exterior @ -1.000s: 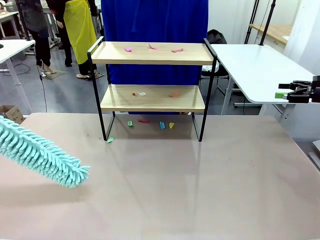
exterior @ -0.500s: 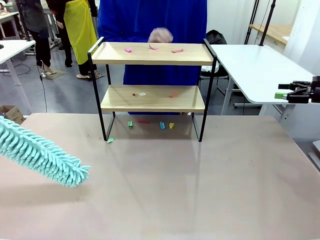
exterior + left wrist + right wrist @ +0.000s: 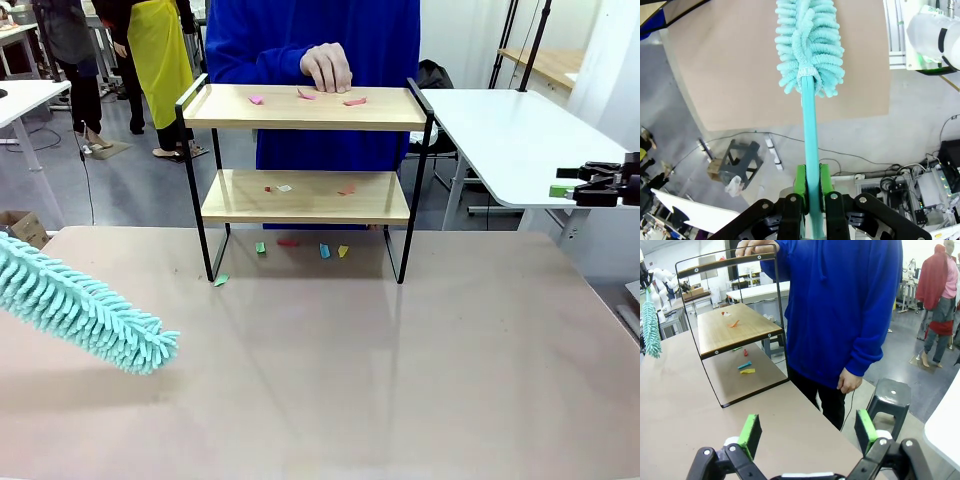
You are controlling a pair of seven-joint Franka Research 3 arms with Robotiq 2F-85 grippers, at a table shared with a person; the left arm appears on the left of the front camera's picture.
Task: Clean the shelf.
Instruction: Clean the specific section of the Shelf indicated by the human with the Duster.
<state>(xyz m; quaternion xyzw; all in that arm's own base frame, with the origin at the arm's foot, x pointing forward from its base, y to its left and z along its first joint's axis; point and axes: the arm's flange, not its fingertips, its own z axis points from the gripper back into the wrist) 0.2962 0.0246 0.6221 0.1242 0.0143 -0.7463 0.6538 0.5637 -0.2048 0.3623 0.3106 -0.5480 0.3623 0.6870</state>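
Since a second ago the person's hand point(image 3: 327, 68) has come down onto the far edge of the top board point(image 3: 390, 110); the person has stepped in close behind it. Nothing of mine has shifted. Left gripper point(image 3: 812, 184): green pads pressed hard against the thin teal handle point(image 3: 810, 135) of the duster point(image 3: 85, 315), pinching it near its tail end, fluffy head well out ahead. From the front the head hangs low over the table point(image 3: 400, 400) at 8 o'clock, tilted down, not touching the shelf point(image 3: 230, 205). Right gripper point(image 3: 807, 432): jaws spread wide, nothing between them, parked off at 3 o'clock beside the table. The shelf stands upright at 12 o'clock on the table's far side, both boards carrying small paper scraps point(image 3: 355, 101); more lie on the table under it, and one by its foot at 7 o'clock of the frame. Judgement: the sweep has not started, and the approach to the top board is next. Risks: the resting fingers sit right behind the scraps, so a stroke pushed away from me could brush them. The rack looks light; a sideways shove against a raised rail could skid or tip it. Long lever, short pinch: a snag on the frame could twist the handle in my pads. Scraps may just scatter to the floor.
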